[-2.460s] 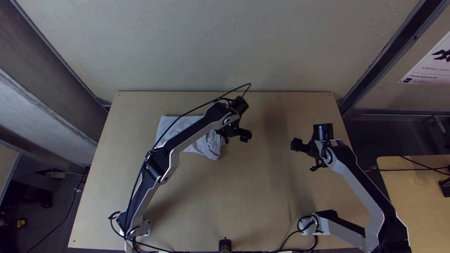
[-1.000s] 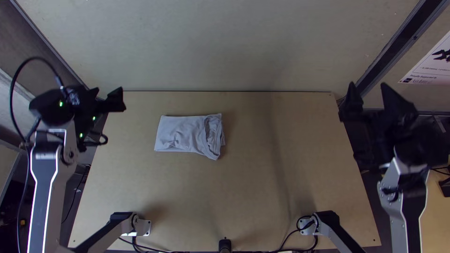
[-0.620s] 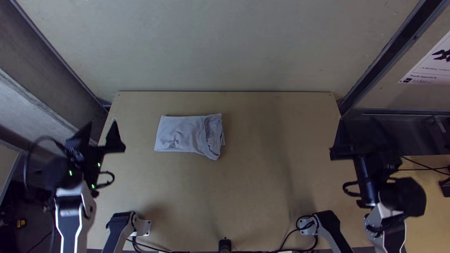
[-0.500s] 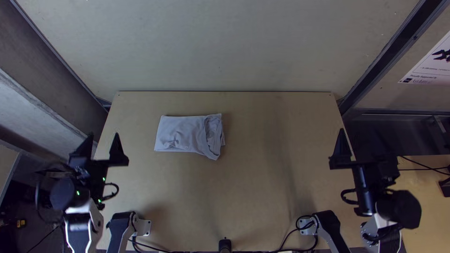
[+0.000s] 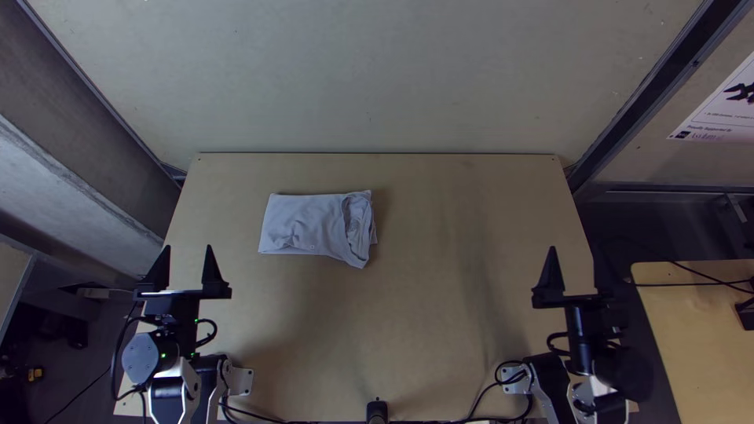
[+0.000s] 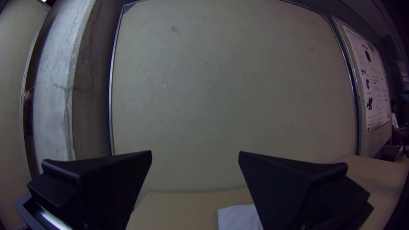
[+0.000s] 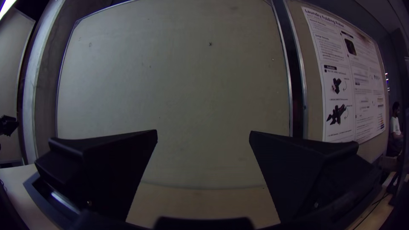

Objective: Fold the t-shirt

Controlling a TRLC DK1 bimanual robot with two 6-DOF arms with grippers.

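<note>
While the t-shirt (image 5: 306, 226) is seen folded into a compact bundle on the table's (image 5: 408, 330) far left part, its right end rumpled, the left gripper (image 5: 188, 263) is held wide open at the near left. At the near right, the right gripper (image 5: 577, 265) is likewise held with its fingers spread wide.

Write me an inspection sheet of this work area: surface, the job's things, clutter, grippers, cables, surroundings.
Surface: light wooden table, faint shadows on it.
Job's things: grey t-shirt, folded into a compact bundle, rumpled at its right end in the top view; no gripper touches it.
Clutter: small dark object at the near edge; purpose unclear.
Grippers: left gripper open and empty; right gripper open and empty.
Cables: black cable across the side table at right; others loop near the arms' bases.
Surroundings: large board behind; poster at right.
</note>
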